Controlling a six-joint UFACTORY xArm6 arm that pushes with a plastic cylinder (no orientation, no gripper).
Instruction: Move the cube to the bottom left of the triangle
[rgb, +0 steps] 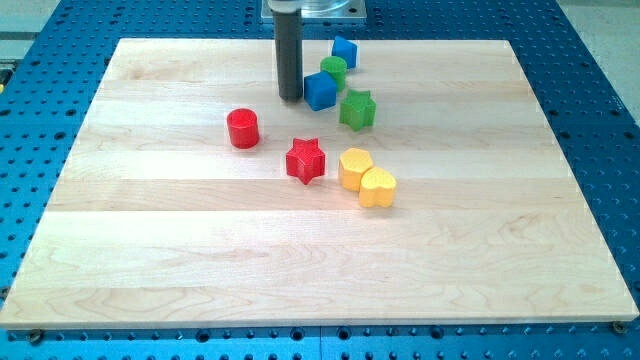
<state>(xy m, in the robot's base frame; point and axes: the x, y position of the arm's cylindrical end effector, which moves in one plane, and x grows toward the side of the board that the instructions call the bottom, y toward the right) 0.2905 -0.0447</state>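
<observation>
A blue cube (319, 90) sits near the view's top centre of the wooden board (150, 250). My tip (291, 98) is just to the cube's left, touching or nearly touching its side. A second blue block (344, 51) lies up and to the right of the cube; its shape is hard to make out. A green cylinder (334, 70) sits between the two blue blocks, close against the cube's upper right. A green star (357, 109) lies just right of and below the cube.
A red cylinder (242, 128) stands left of and below my tip. A red star (306, 160) lies below the cube. A yellow block (354, 168) and a yellow heart (377, 187) touch each other right of the red star.
</observation>
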